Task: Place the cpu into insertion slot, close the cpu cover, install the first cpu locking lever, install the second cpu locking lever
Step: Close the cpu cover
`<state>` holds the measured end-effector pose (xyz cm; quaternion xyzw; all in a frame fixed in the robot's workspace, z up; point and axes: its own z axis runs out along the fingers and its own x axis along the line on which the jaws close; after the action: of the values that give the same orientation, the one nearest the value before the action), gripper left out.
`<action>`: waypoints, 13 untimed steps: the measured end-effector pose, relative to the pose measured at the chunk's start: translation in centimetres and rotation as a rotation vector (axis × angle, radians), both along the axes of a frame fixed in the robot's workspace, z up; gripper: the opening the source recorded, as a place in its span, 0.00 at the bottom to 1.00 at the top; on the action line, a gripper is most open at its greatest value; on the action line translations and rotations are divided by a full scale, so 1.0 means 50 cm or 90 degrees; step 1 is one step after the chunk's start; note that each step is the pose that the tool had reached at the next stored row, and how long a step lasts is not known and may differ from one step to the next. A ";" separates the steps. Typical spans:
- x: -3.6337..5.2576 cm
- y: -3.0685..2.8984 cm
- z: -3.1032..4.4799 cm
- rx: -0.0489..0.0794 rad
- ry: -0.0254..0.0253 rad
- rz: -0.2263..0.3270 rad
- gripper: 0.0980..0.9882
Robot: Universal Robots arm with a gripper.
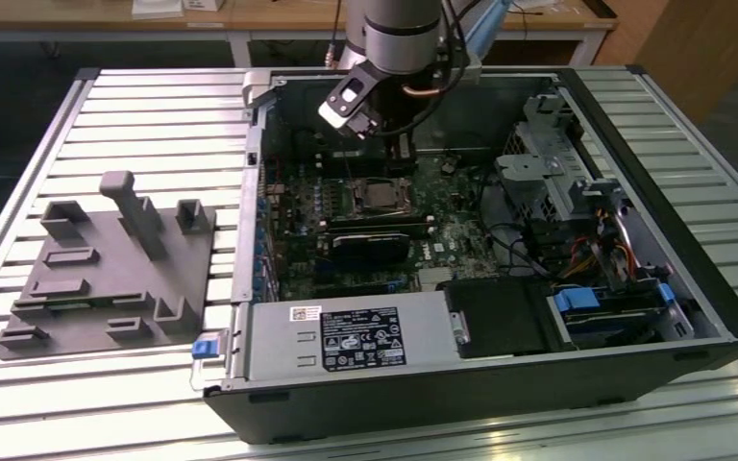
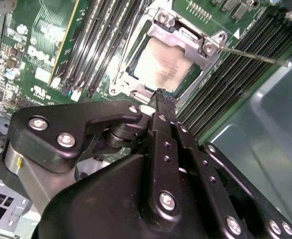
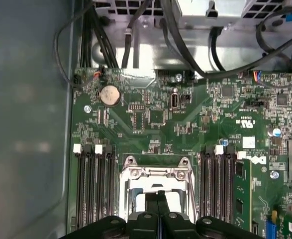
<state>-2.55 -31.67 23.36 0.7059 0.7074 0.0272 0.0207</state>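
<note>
A slatted metal desk (image 1: pixel 138 106) is carrying an open computer case (image 1: pixel 715 317). Inside it, the insertion slot (image 2: pixel 130 74) is holding the cpu (image 2: pixel 160 67), with the cpu cover (image 2: pixel 185 42) lying over it. The gripper (image 2: pixel 160 95), pinched together and carrying nothing, is hovering at the socket's edge. One thin locking lever (image 2: pixel 250 56) is sticking out unlatched. I judge the fingertips risk slipping off it and scraping the memory slots (image 2: pixel 101 40).

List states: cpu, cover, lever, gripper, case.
cover: down, lying flat.
cpu: seated under the cover, top showing through the cut-out.
lever: one rod sticking out sideways, looks unlatched.
gripper: shut, empty, tips by the cover's edge.
case: side open.
</note>
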 end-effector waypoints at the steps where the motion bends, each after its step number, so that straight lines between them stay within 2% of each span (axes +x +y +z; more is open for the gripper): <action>1: -0.001 0.000 -0.002 0.000 -0.0002 0.000 0.01; 4: -0.005 0.000 -0.007 0.000 -0.0009 0.000 0.01; 8: -0.012 0.000 -0.008 0.000 -0.0038 0.000 0.01; 13: -0.026 0.000 -0.011 0.000 -0.0042 0.000 0.01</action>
<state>-3.86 -31.67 22.79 0.7058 0.7074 0.0295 0.0229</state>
